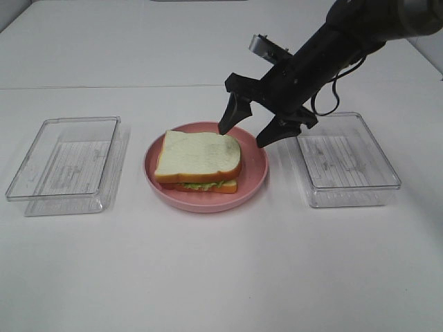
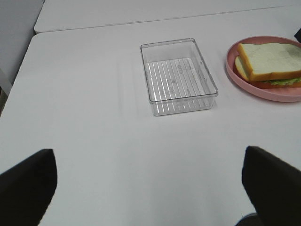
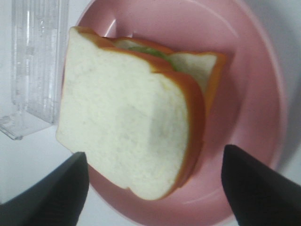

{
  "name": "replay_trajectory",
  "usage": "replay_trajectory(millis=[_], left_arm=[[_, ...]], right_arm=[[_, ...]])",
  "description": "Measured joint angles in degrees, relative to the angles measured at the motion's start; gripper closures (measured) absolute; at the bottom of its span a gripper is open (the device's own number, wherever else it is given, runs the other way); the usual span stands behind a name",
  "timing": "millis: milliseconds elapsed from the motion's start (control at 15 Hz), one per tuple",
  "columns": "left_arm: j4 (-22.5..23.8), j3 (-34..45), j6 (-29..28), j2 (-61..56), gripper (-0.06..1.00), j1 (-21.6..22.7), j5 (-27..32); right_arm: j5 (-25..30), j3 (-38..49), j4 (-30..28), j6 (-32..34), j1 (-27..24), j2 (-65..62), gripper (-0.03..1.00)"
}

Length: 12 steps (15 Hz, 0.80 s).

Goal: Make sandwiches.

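The sandwich (image 1: pixel 199 160) lies on a pink round plate (image 1: pixel 256 164) at the table's middle: two white bread slices with orange-brown crust and green lettuce showing at the front edge. My right gripper (image 1: pixel 247 131) hovers open just above the plate's far right rim, holding nothing. In the right wrist view the sandwich (image 3: pixel 127 113) covers only part of the plate (image 3: pixel 244 70), and my dark fingertips (image 3: pixel 263 183) stand wide apart on either side of its near end. The left gripper (image 2: pixel 150 188) is open over bare table, far from the sandwich (image 2: pixel 270 63).
One clear plastic box (image 1: pixel 66 164) stands left of the plate, another (image 1: pixel 346 158) to its right, under the right arm. The left box (image 2: pixel 178 75) also shows in the left wrist view, beside the plate (image 2: pixel 235 70). White table all round.
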Motion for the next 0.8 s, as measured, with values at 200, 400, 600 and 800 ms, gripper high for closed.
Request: replay_trajectory(millis=[200,400,600,800], left_arm=[[0.0,0.0,0.0,0.0,-0.05,0.0,0.0],[0.0,0.0,0.0,0.0,-0.05,0.0,0.0],[0.0,0.0,0.0,0.0,-0.05,0.0,0.0],[0.0,0.0,0.0,0.0,-0.05,0.0,0.0]], right_arm=[[6.6,-4.8,-14.7,10.1,0.0,-2.5,0.21],[16.9,-9.7,-31.2,18.0,0.0,-4.1,0.21],[19.9,-12.4,-46.2,22.6,0.0,-5.4,0.20],[20.2,-12.4,-51.7,25.6,0.0,-11.4,0.20]])
